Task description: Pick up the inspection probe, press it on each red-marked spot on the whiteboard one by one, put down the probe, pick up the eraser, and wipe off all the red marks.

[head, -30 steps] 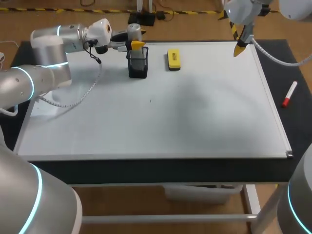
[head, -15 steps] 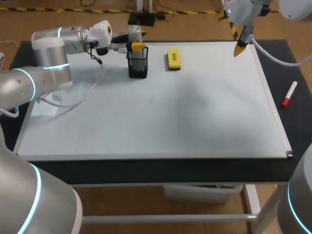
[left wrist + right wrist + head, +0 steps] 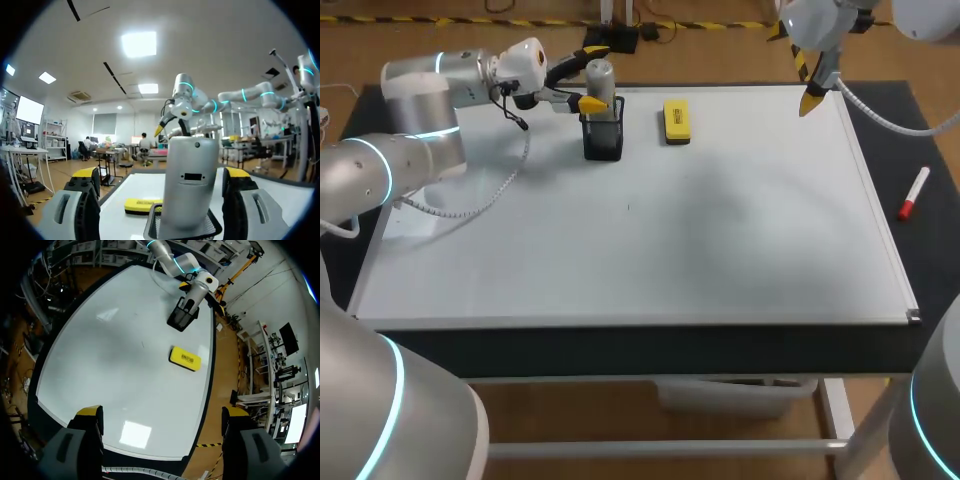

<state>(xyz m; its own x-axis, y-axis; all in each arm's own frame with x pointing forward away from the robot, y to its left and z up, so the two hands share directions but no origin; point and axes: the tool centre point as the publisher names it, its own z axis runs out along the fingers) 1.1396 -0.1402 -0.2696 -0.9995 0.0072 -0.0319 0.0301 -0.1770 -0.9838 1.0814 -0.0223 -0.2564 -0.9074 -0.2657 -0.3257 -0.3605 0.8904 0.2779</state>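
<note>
Silver and upright in its black mesh holder (image 3: 603, 138) at the whiteboard's (image 3: 720, 240) eleven o'clock, the inspection probe (image 3: 190, 185) stood lengthwise-vertical between your left gripper's (image 3: 162, 176) wide-spread, unclamped fingers (image 3: 82, 200), while your right gripper (image 3: 162, 414) hung open, empty, far off at one o'clock.

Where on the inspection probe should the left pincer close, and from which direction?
On the probe's upper silver body, above the mesh holder. It stands upright with only that part exposed, so come in level from the side, as the left pincer sits now.
</note>
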